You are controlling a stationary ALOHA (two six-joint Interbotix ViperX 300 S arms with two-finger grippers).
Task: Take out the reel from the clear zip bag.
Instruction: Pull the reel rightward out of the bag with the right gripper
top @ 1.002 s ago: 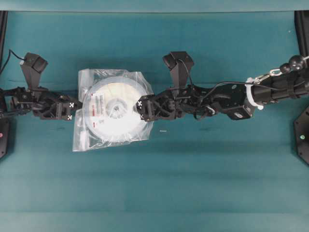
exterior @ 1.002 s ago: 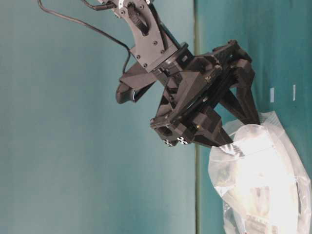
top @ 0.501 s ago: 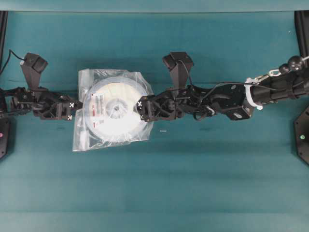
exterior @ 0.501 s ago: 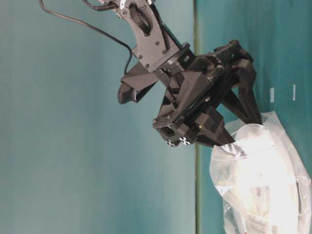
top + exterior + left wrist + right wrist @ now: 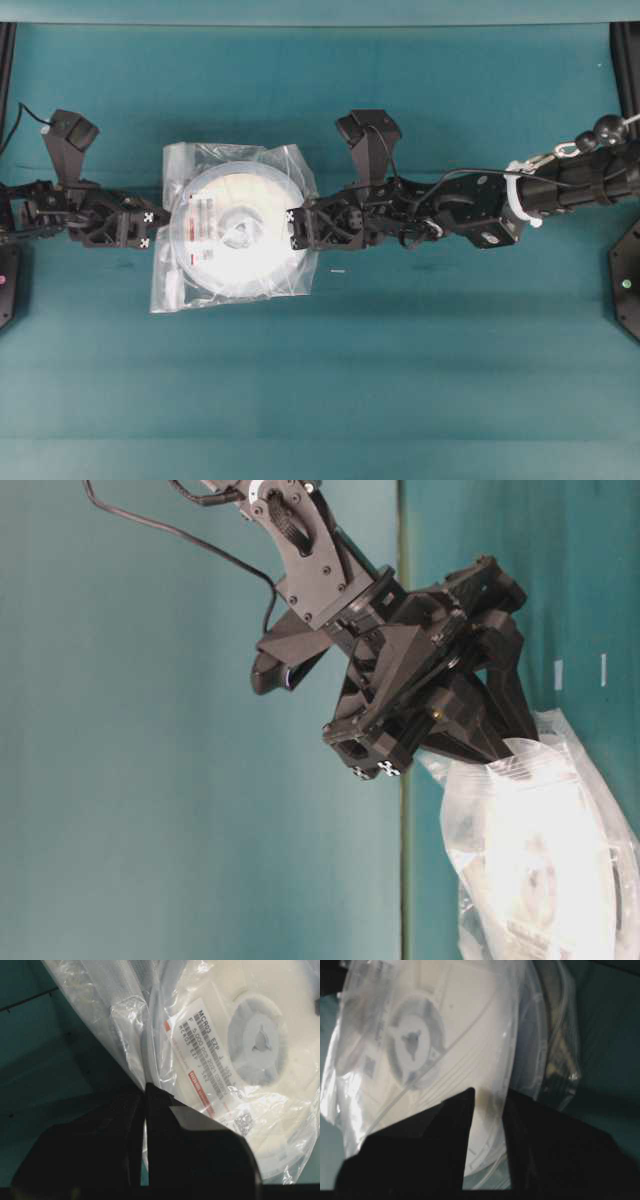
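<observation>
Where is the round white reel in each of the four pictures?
Overhead: the reel sits left of centre, inside the clear zip bag, between both grippers.
Table-level: bottom right, a bright glare.
Left wrist: upper right.
Right wrist: upper left.
Shared landmark: its grey hub, except at table level.

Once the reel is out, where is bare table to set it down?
The wide strip of table below the clear zip bag and both arms, and the band above them, look bare. It is crowded mid-table: left gripper and right gripper flank the reel.
</observation>
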